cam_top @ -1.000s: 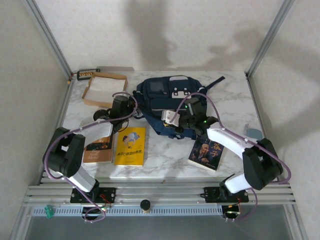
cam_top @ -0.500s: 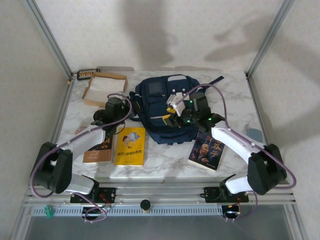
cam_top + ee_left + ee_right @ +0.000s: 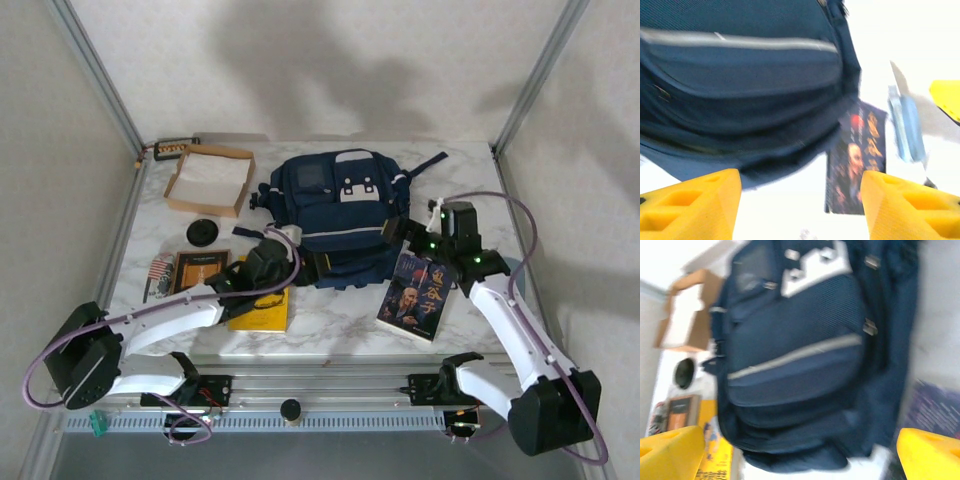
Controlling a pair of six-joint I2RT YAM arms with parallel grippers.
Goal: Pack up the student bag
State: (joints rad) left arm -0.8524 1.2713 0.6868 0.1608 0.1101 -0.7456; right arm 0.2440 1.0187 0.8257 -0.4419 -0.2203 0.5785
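Note:
The student bag (image 3: 340,212), a navy backpack with white patches and a pale stripe, lies flat at mid-table, top toward the back. My left gripper (image 3: 292,256) hovers open at the bag's near left corner, nothing between its yellow fingers (image 3: 690,205); ahead of it are the bag's bottom (image 3: 740,80) and a dark book (image 3: 857,150). My right gripper (image 3: 402,232) is open at the bag's right side, apart from it. Between the right gripper's yellow fingertips (image 3: 670,450) the striped front pocket (image 3: 800,355) shows, blurred.
A dark portrait book (image 3: 417,293) lies right of the bag. A yellow book (image 3: 262,308) sits partly under my left arm, a brown book (image 3: 198,270) left of it. A black disc (image 3: 204,233) and a shallow cardboard box (image 3: 210,178) are at back left.
Both grippers have let go and pulled off the bag: the left swung toward its near left corner, the right out to its right side. The bag has settled flat.

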